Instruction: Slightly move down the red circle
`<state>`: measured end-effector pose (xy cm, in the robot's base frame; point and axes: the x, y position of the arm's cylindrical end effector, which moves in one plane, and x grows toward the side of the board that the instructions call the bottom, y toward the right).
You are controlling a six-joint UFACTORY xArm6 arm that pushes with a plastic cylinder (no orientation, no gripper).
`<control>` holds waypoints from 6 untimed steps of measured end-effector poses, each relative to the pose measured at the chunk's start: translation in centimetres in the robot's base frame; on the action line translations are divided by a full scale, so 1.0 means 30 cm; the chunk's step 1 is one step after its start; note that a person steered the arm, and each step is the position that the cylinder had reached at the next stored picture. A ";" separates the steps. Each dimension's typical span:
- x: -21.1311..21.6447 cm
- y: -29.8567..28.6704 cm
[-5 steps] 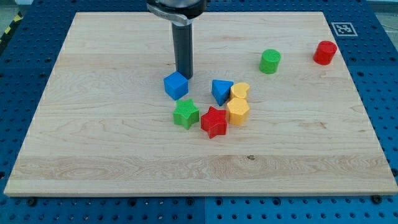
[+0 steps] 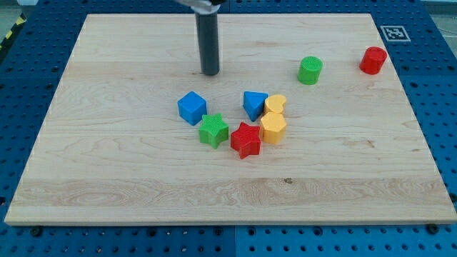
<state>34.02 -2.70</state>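
Tool is a plain rod, no jaws to open or close; my tip [image 2: 210,73] sits on the table [image 2: 107,171], touching nothing, above the blue cube [image 2: 191,107] and clear of it. Red circle [image 2: 373,60] is far to the cube's right, near the table's top right corner, with the green cylinder [image 2: 310,70] between. Green star [image 2: 213,130] touches the cube's lower right.
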 end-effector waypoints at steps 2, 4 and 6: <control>-0.133 0.332; -0.222 0.733; -0.010 0.887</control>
